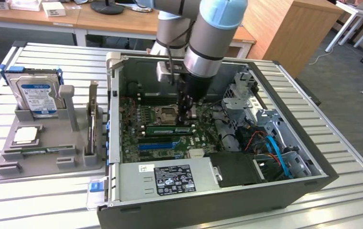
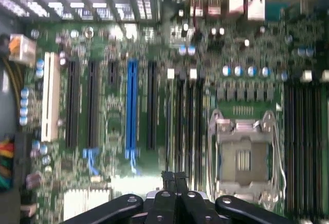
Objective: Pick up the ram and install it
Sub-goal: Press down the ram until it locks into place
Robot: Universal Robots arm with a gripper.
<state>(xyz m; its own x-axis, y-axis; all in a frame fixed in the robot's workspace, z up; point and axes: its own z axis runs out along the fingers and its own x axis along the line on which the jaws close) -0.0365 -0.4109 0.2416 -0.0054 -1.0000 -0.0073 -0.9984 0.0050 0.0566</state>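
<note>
The ram (image 1: 168, 129), a long thin green stick, stands on edge in a memory slot of the motherboard inside the open computer case (image 1: 283, 183), just in front of the processor socket (image 1: 166, 114). My gripper (image 1: 185, 122) reaches straight down into the case. Its tips meet the ram's upper edge towards the exterior view's right end of the stick, and the ram's near face shows unbroken below them. In the wrist view the two black fingers (image 2: 168, 196) lie pressed together over the row of memory slots (image 2: 186, 126), beside the socket (image 2: 243, 158).
A grey tray (image 1: 6, 167) at the exterior view's left holds an upright hard drive (image 1: 36, 95), a processor (image 1: 27, 135), an upright expansion card (image 1: 92, 125) and a thin green strip (image 1: 41, 151). The power supply (image 1: 168, 179), drive cages (image 1: 258, 114) and cables (image 1: 272, 145) crowd the case.
</note>
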